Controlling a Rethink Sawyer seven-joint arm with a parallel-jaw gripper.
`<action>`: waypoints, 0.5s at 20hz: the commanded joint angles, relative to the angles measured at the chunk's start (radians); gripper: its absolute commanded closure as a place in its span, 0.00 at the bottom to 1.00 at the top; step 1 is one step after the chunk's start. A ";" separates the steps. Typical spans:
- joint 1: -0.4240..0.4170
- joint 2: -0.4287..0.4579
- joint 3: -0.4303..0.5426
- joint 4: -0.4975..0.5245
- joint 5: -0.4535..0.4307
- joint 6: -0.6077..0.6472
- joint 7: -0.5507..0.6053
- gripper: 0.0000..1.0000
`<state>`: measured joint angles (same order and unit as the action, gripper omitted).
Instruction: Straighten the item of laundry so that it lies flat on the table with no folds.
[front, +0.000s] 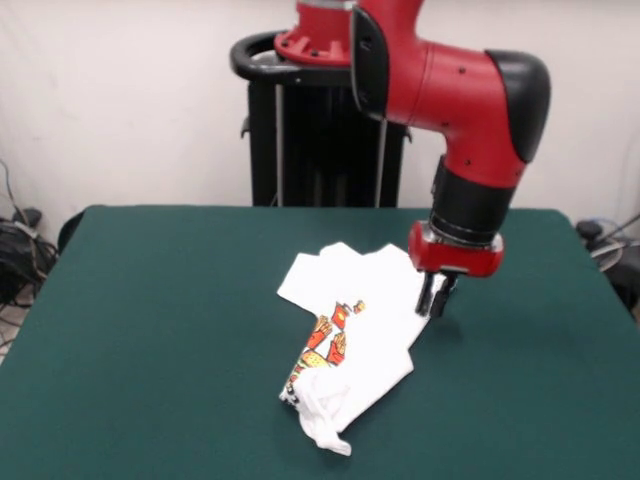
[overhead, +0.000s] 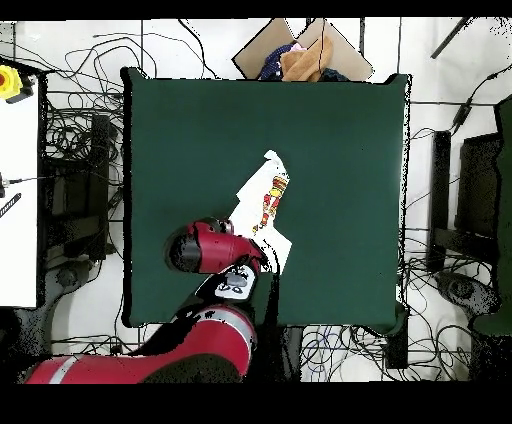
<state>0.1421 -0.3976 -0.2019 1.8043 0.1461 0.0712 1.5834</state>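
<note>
Start at the near edge in the front view: you see the table (front: 140, 330), a dark green top, bare along its front. Just beyond, slightly right of centre, lies the item of laundry (front: 362, 335), a white T-shirt, folded and rumpled. Its nearest end, at about 6 o'clock of the garment, is a bunched white knot (front: 325, 418). Along the 8 o'clock side a strip of red-orange print (front: 325, 342) shows where the cloth is turned over. The far portion, toward 12 o'clock, spreads flatter, with creased flaps.

At about 2 o'clock of the shirt you find the gripper (front: 436, 300), hanging from the red and black arm (front: 455, 95), its dark tips down at the shirt's edge. The jaws are close together, but you cannot tell whether they touch the cloth.

In the overhead view the shirt (overhead: 262, 195) lies near the table's centre, and the arm (overhead: 205, 250) covers its 7 o'clock corner.
</note>
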 joint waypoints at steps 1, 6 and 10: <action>-0.040 -0.003 0.051 -0.031 0.068 0.081 0.220 1.00; -0.079 0.006 0.091 -0.035 0.060 0.040 0.215 0.00; -0.044 0.070 0.058 -0.038 0.059 -0.111 0.257 0.00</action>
<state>0.0930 -0.3920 -0.2003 1.8040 0.1461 0.0504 1.5834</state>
